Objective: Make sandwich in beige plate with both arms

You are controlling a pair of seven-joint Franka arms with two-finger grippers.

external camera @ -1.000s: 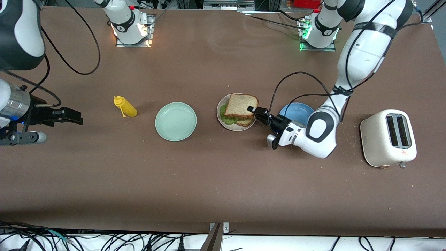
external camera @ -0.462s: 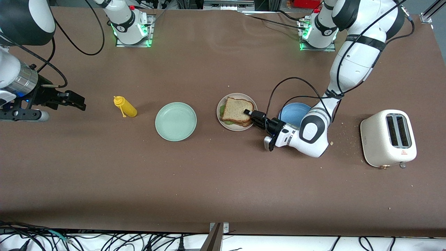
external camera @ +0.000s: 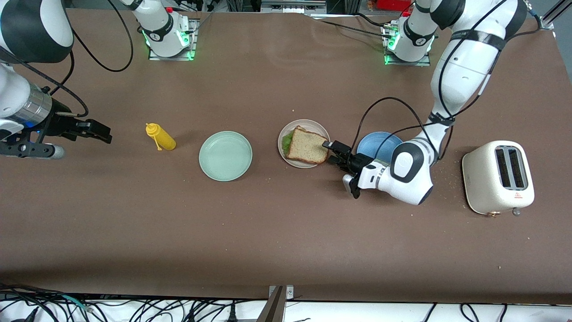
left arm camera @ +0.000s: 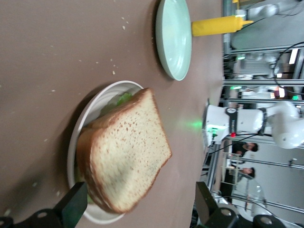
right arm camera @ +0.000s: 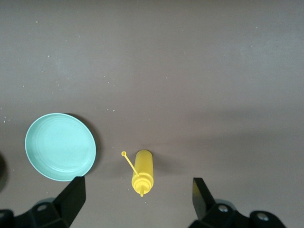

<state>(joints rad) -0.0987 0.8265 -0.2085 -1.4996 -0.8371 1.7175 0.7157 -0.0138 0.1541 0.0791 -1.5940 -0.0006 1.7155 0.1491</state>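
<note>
The sandwich (external camera: 307,146) lies on the beige plate (external camera: 291,157) at the frame's centre. The left gripper (external camera: 336,151), jaws spread and empty, sits just beside the plate's rim. At the frame's left edge the right gripper (external camera: 97,130) waits wide open, holding nothing, over bare tabletop (external camera: 286,232).

This is a robotics lab. Two white arms are bolted by metal base plates (external camera: 171,52) to a brown-covered table (external camera: 268,232), loose black cables (external camera: 134,308) trail along its edge, and the left wrist view shows aluminium framing (left arm camera: 266,47) and people (left arm camera: 244,148) sitting nearby.
</note>
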